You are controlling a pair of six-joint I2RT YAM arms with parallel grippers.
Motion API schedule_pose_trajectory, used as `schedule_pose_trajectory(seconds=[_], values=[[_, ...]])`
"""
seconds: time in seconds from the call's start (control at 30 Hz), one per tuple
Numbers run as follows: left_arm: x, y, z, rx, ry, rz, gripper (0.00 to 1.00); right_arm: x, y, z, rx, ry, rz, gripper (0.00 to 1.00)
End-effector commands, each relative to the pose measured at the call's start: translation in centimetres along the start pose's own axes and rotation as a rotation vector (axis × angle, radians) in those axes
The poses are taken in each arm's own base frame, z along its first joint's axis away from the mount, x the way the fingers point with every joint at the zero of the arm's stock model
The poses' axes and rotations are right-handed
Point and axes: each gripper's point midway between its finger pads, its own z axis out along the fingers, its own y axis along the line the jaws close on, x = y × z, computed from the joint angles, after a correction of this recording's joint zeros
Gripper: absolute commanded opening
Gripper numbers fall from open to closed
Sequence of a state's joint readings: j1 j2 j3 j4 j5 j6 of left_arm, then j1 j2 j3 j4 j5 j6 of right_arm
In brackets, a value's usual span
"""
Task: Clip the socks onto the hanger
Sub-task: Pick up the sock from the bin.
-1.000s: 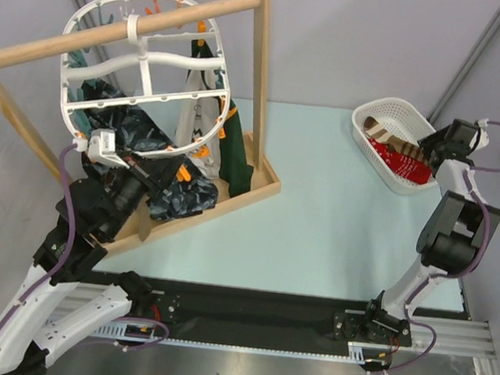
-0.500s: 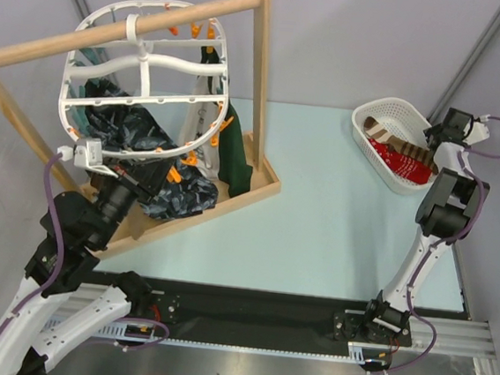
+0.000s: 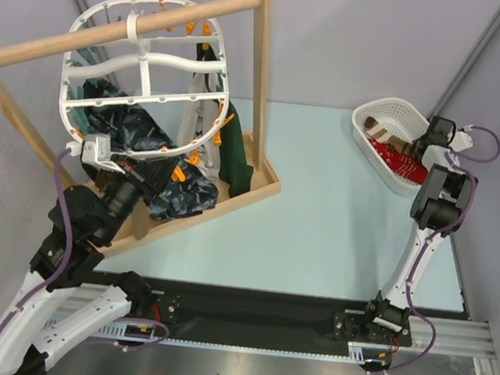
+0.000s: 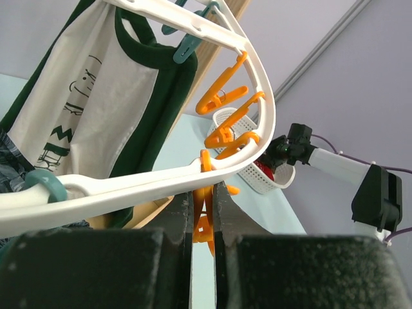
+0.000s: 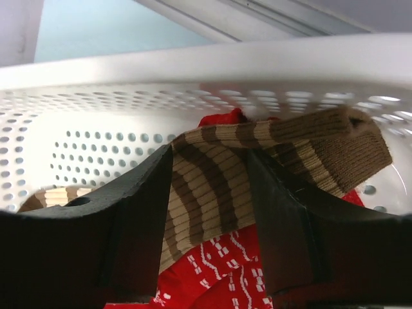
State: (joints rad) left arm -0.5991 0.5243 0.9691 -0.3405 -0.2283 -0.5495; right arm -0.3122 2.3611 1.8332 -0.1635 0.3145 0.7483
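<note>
Our right claw [image 5: 209, 161] reaches into the white basket [image 5: 96, 122], fingers on either side of the brown striped sock [image 5: 212, 199], which lies on a red sock [image 5: 219, 277]; we cannot tell whether it grips. Our left claw [image 4: 203, 193] is clenched on an orange clip [image 4: 205, 225] under the hanger [image 4: 261, 96] rim. The print on the green-edged cloth [image 4: 71, 109] is unreadable.

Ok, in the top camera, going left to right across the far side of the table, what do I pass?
Going right: white hanger → wooden rack's upright post → white basket with the socks in it.
</note>
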Motion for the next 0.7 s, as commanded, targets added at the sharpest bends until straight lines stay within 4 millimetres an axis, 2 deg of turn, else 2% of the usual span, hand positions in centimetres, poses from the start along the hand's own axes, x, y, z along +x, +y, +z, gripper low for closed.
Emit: schedule_pose_trajectory(seconds=[0.0,0.1,0.13,0.2,0.3,0.33,0.5,0.6,0.63,0.67], values=[[-0.2,-0.3,0.3,0.005,0.007,0.012,0.00,-2.3,0.7,0.3,0.014,-0.083,0.030,0.54],[-0.4,-0.2,0.3,0.000,0.000,0.015,0.00,-2.6,0.9,0.5,0.010,-0.096,0.029,0.49],[-0.4,-0.2,0.3,0.001,0.002,0.016,0.00,-2.7,0.9,0.6,0.011,-0.095,0.031,0.41],[-0.5,-0.3,0.3,0.004,0.000,0.016,0.00,-2.9,1.1,0.7,0.007,-0.097,0.035,0.35],[-0.3,-0.3,0.2,0.003,0.005,0.012,0.00,-3.2,1.7,0.5,-0.011,-0.097,0.028,0.16],[-0.2,-0.2,0.3,0.000,0.009,0.009,0.00,-3.3,1.9,0.4,-0.017,-0.093,0.020,0.02],[-0.1,-0.3,0.3,0.003,0.014,-0.001,0.00,-3.5,3.2,-0.2,-0.073,-0.080,-0.034,0.00],[0.1,-0.3,0.3,0.003,0.023,-0.009,0.00,-3.7,4.9,-1.9,-0.142,-0.067,-0.061,0.00],[0.2,-0.3,0.3,0.000,0.024,-0.011,0.00,-3.0,5.2,-2.2,-0.171,-0.046,-0.066,0.00],[0.2,-0.2,0.4,-0.004,0.024,-0.014,0.00,-3.7,6.3,-3.6,-0.203,-0.061,-0.072,0.00]])
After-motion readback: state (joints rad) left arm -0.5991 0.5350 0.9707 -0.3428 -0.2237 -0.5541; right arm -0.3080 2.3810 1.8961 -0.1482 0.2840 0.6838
